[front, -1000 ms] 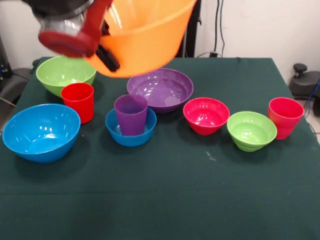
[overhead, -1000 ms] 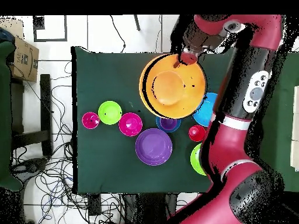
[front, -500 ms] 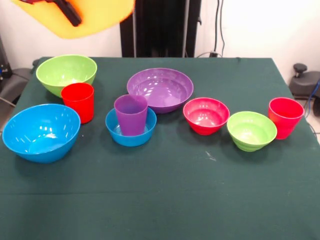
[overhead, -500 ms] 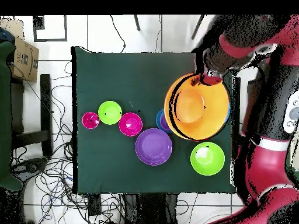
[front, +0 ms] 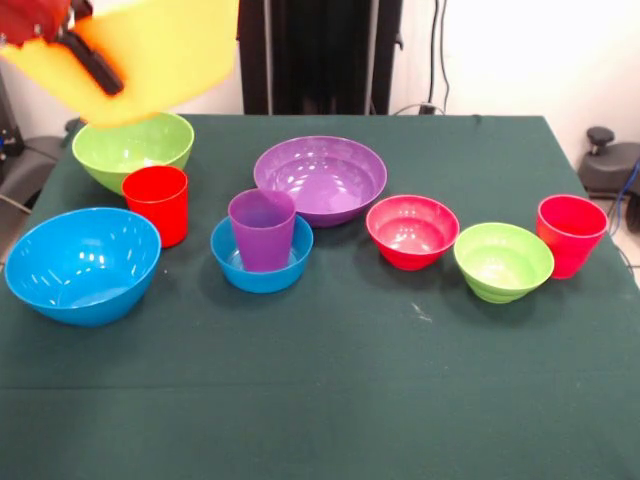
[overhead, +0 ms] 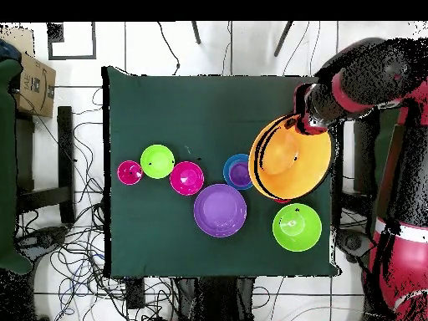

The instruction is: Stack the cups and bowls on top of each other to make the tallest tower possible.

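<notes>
Claw (front: pixel 75 50) grips the yellow bowl (front: pixel 150 55) by its rim — held aloft, tilted; below it, on the table (front: pixel 350 400), sit the green bowl (front: pixel 130 145) and blue bowl (front: pixel 82 262).

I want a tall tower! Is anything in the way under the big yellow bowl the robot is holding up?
Yes. The yellow bowl, clamped in the gripper, hangs over the big blue bowl, and a red cup stands right beside it.

green-clothed table (front: pixel 400 400) with 6 bowls (front: pixel 320 178) and 2 red cups (front: pixel 157 203)
</notes>
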Robot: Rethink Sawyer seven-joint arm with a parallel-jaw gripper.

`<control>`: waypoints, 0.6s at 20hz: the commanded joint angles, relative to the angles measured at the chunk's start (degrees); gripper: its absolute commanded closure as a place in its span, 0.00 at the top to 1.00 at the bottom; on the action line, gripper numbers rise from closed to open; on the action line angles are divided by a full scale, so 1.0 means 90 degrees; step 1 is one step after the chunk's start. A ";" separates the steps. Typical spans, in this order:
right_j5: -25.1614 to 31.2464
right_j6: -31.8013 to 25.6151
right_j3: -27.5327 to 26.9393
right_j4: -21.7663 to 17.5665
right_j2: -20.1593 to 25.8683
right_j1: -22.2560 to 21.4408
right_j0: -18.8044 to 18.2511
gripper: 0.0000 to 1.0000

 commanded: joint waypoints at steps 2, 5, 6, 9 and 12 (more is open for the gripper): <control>-0.1346 0.2030 0.0835 -0.0415 -0.2104 -0.0486 0.0507 0.00; -0.1534 0.2205 0.0766 -0.0204 -0.2400 -0.0566 0.0621 0.00; -0.1538 0.2133 0.0768 -0.0113 -0.2462 -0.0626 0.0660 0.00; -0.1485 0.1955 0.0798 0.0120 -0.2667 -0.0793 0.0746 0.00; -0.1454 0.1467 0.0773 0.0448 -0.2711 -0.0813 0.0759 0.00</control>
